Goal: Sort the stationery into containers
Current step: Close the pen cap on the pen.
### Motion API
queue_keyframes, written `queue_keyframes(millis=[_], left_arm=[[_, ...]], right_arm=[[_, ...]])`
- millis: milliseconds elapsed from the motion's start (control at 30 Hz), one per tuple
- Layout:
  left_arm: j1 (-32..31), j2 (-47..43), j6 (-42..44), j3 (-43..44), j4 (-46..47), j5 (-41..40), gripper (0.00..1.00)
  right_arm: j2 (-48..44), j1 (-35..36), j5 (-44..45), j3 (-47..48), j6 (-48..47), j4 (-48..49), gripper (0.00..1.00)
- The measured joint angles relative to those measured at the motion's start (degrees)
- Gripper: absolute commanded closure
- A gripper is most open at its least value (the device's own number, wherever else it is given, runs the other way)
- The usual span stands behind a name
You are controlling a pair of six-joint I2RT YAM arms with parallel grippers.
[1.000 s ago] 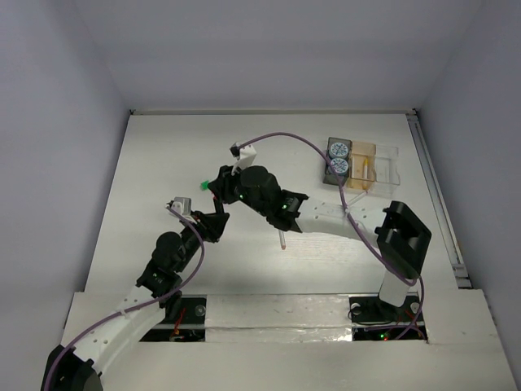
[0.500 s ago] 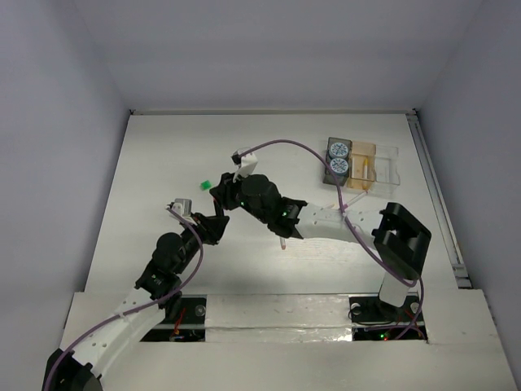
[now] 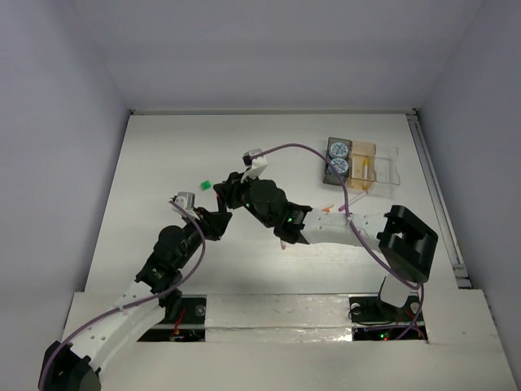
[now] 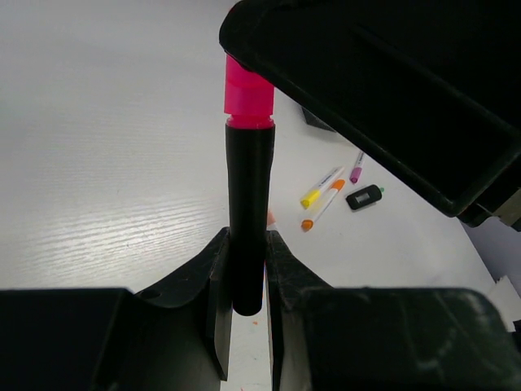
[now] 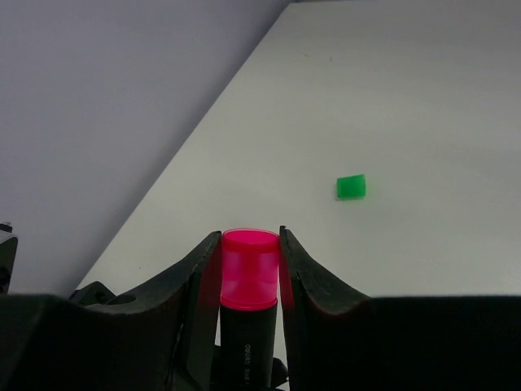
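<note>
Shifting slightly to the right over the last second, the right arm still has its fingers close to the left ones, and the green cap point(image 3: 207, 184) lies apart from it on the table point(image 3: 155, 155).

Nearest, the left gripper point(image 4: 247, 244) is closed narrow on the black barrel of the pink-capped highlighter point(image 4: 249, 179), holding it up off the table. The right gripper point(image 5: 249, 236) is clamped on its pink cap point(image 5: 249, 265), so both hold the one marker between them, in the air at mid-table. The barrel is short, round and glossy black, and the cap is bright translucent pink and seated on it.

Beyond it, the left wrist view shows a yellow-tipped pen point(image 4: 319, 189), an orange-tipped pen point(image 4: 322, 212), a purple-tipped pen point(image 4: 356, 168), a pink-tipped pen and a stubby black highlighter point(image 4: 364, 196) with green at one end, all loose on the table.

Farthest, in the row of trays point(image 3: 396, 155), the dark grey one holds both blue-white rolls point(image 3: 338, 150), and the amber one holds something yellow. By my reckoning the sorting is under halfway: four pens and both highlighters remain.
</note>
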Motion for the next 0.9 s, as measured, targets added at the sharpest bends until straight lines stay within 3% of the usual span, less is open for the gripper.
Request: queue_keyframes(millis=[533,900], left_arm=[[-1.09,6.60,1.57,6.03,-0.87,4.13,1.00],[-1.77,9.46,2.75,6.05,-2.91,5.57,1.00]], right_arm=[[-5.53,-0.83,-0.02,-7.41,5.33,5.14,1.00],[-6.84,-1.29,-2.78,-7.85,5.35,-2.36,1.00]])
